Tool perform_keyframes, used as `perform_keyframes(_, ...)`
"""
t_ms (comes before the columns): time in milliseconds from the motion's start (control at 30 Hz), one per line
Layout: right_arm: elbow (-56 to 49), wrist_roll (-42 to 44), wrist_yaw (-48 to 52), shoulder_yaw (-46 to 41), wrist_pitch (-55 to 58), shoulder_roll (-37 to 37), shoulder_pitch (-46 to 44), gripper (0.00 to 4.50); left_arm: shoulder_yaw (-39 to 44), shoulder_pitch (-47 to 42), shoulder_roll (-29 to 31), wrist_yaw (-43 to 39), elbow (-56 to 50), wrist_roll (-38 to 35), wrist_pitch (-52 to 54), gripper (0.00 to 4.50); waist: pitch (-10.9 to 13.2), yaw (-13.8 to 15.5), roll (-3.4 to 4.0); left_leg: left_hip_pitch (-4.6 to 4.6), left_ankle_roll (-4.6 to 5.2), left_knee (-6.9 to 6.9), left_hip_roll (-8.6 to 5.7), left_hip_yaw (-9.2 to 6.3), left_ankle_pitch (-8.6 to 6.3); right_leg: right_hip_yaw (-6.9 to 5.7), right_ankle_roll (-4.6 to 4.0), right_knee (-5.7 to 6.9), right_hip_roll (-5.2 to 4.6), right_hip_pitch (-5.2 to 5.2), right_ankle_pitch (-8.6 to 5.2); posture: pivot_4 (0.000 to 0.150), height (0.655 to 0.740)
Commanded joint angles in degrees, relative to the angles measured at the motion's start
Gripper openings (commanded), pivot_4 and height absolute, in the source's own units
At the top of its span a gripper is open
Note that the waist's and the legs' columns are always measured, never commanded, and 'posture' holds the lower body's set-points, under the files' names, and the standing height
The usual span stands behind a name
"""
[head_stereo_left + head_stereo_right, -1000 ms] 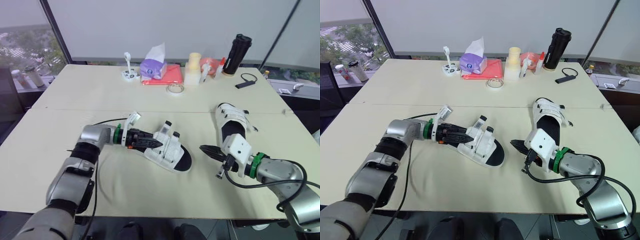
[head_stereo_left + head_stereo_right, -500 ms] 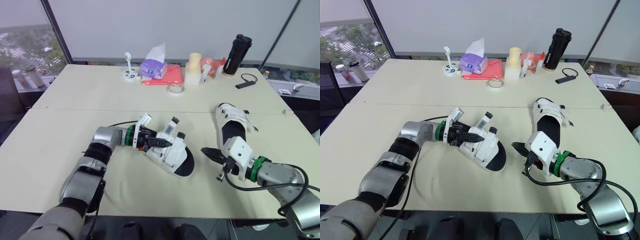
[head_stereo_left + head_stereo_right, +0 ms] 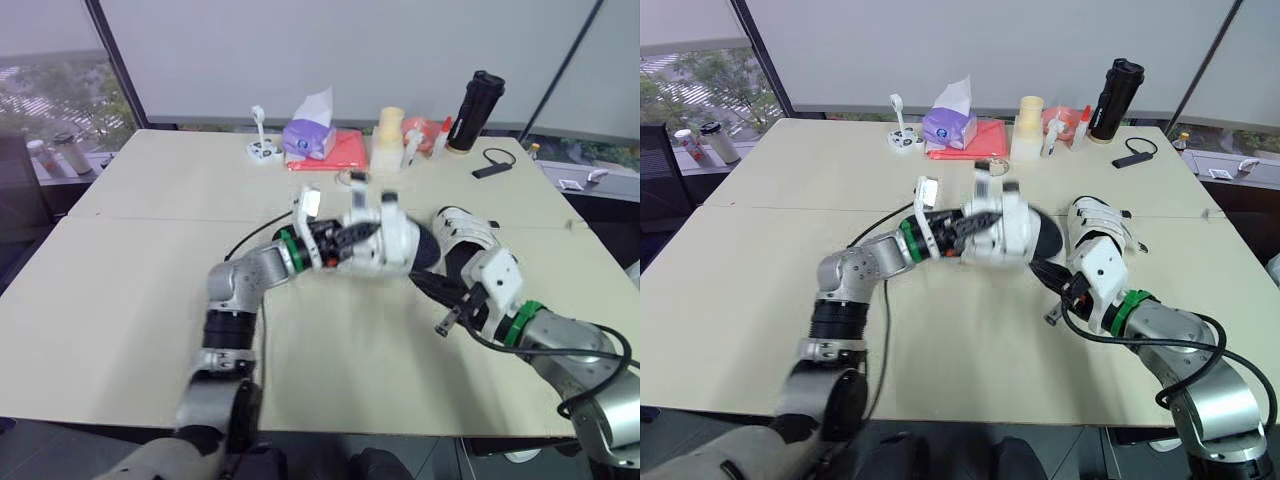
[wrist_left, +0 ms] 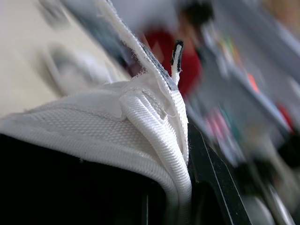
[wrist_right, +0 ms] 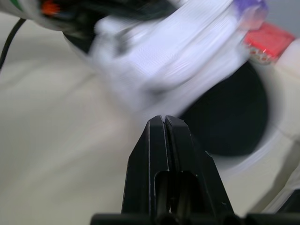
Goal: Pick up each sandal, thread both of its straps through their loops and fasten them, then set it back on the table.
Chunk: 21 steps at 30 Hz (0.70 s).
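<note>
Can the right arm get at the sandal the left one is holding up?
Likely yes. The right gripper sits close beside the raised sandal that the left gripper holds, with nothing between them. Its fingers are shut and would need to open first.

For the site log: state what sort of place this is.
Probably an office or meeting room: a pale table, tall windows with trees outside, and desk clutter such as a tissue pack and a black flask.
</note>
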Motion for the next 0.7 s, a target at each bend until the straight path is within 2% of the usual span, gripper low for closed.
perform_keyframes(33,0.5,0.3,-1.9,-1.3,-0.8,0.8,-1.2,0.0,3.7,-1.1,-6.6,11.4,-3.9,-1.2,-12.2,0.04,0.0,-0.3,0.0,0.04,0.0,-0.03,-0.01,0.02,0.0,0.03,0.0,0.01,0.01,0.0,0.0,0.15,0.74)
perform_keyframes(100,1.2,0.1,-1.9,-0.7,-0.9,0.9,-1.6,0.0,3.0,-2.0,-8.2,14.5,-1.7,-1.1,-17.1,0.04,0.0,-0.4,0.02,0.18,0.0,-0.11,0.0,0.13,0.0,0.18,0.0,0.03,0.06,0.01,0.01,0.15,0.74)
perform_keyframes(200,2.6,-0.7,-1.9,1.2,-1.7,1.0,-3.1,0.0,3.8,-8.0,-8.4,20.5,12.9,2.3,-31.6,0.04,0.0,0.1,0.01,0.19,0.0,-0.06,-0.02,0.13,0.0,0.16,0.0,0.06,0.09,0.01,0.01,0.15,0.74)
perform_keyframes(300,2.8,-2.1,-2.0,2.8,-2.5,0.5,-3.2,0.0,5.5,-12.5,-7.2,22.3,24.1,2.4,-40.4,0.04,0.0,0.7,0.01,0.08,0.0,0.04,-0.13,0.13,0.0,0.13,0.07,-0.05,0.05,0.08,0.05,0.15,0.74)
perform_keyframes(567,2.1,-3.0,-2.6,4.2,-3.0,1.0,-2.3,0.0,12.7,-21.8,-6.3,25.0,45.7,-2.1,-51.6,0.04,0.0,1.5,0.01,-0.44,0.1,0.08,-0.17,0.21,-0.06,0.01,0.22,-0.38,0.03,-0.21,0.13,0.15,0.74)
perform_keyframes(700,1.7,-3.4,-3.4,4.7,-3.0,1.5,-2.0,0.0,16.0,-23.2,-5.2,30.1,52.7,-2.7,-55.9,0.04,0.0,1.3,0.01,-0.42,0.1,0.1,-0.17,0.19,-0.05,0.0,0.22,-0.35,0.04,-0.19,0.13,0.15,0.74)
